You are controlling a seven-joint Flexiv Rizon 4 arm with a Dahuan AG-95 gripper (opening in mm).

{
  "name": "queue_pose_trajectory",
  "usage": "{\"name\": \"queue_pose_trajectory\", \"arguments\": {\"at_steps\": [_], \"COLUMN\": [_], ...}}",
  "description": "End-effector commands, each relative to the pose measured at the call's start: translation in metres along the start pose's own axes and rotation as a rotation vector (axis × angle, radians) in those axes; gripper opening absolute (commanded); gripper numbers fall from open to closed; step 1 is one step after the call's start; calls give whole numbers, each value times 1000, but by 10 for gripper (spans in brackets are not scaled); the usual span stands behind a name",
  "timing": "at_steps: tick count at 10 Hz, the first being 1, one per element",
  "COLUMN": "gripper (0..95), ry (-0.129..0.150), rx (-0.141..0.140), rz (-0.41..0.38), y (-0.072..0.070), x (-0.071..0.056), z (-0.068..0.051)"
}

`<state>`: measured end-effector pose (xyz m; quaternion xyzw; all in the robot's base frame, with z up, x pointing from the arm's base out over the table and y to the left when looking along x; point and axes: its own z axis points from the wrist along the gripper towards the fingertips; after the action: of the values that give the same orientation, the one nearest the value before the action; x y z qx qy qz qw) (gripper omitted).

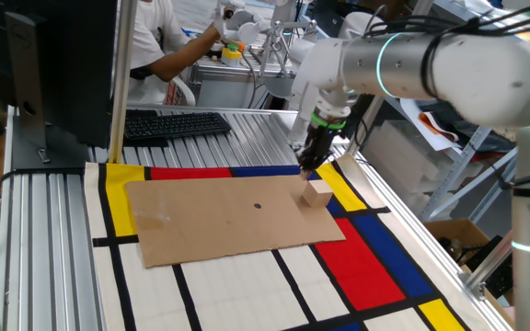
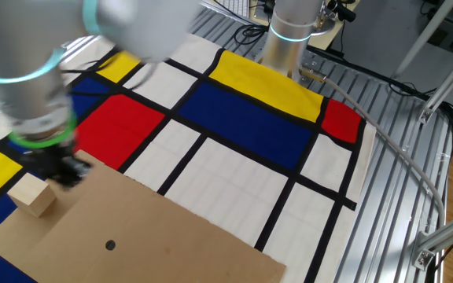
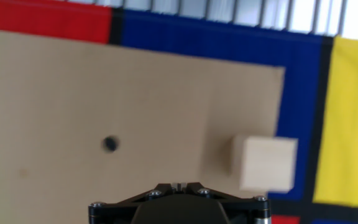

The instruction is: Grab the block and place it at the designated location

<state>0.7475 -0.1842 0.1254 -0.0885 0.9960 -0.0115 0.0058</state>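
Cardboard sheet [image 1: 219, 221]: flat, matte brown, lying on a mat of red, yellow and blue rectangles edged in black.
Dot [image 1: 257, 205]: tiny, dark, round, mid-sheet.
Gripper [image 1: 308, 164]: black, fingers pressed together, holding nothing, above the sheet's far right corner.
Block [image 1: 318, 192]: pale wooden cube, plain faces, resting on that corner, just beside the gripper.

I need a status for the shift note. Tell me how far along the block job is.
Done: nothing yet. The block sits free at the corner of the cardboard sheet, well away from the dark dot.

In hand: the gripper hangs close beside the block, jaws shut and holding nothing.

Left: open the jaws, grasp the block, carry it to the dot and release it there.
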Motion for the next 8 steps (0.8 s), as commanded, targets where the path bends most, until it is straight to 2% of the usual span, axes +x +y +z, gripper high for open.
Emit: {"name": "queue_pose_trajectory", "arguments": {"at_steps": [1,2,8], "gripper": [0,0,0], "ry": [7,7,14], "rx": [-19,-27,-6], "rz": [-18,-21,-29], "y": [-44,-49,-55], "x": [-13,-10,-7], "z": [11,13,15]}}
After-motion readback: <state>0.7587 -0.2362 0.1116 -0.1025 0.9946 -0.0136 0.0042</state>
